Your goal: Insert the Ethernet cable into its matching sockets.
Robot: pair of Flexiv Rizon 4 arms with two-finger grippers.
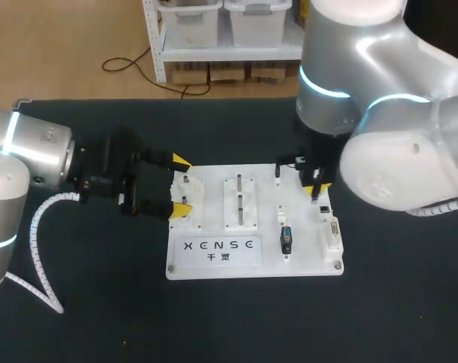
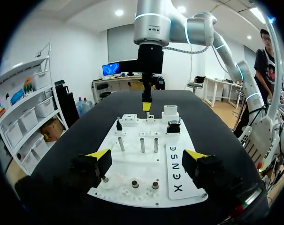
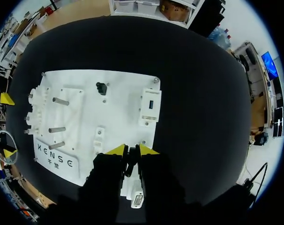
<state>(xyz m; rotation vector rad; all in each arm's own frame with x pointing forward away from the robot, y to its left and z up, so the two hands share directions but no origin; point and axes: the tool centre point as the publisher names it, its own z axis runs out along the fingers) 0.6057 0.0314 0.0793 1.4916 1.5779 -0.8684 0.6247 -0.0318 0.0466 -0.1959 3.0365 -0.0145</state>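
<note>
Black table [image 1: 100, 302] with a white board [image 1: 304, 261] lying flat near its middle, long side running left to right.

Right end effector [image 1: 317, 187] over the far right part of the board, on the arm coming in from the right, fingers aimed straight down. Fingers drawn almost together and clamped from two sides on a slim dark piece, the Ethernet plug [image 3: 130, 165], seated in the narrow gap between the yellow tips. Long axis of the plug in line with the fingers, so upright, pointing down at the board. Partly hidden by the fingers; cannot tell whether its lower end touches the board or a socket.

Just beside the yellow tips, on the near side, a small socket block [image 1: 323, 208] at the board's right edge. Nearer again along that edge, a white connector block [image 1: 333, 231]. Left of that, toward the board's middle, a short black connector [image 1: 286, 240].

Left end effector [image 1: 180, 185] at the board's left edge, lying level and pointing right. Fingers wide apart, holding nothing, yellow tips on either side of a white post block [image 1: 191, 193] at the far left corner. Well apart from the plug, with the width of the board between them.
</note>
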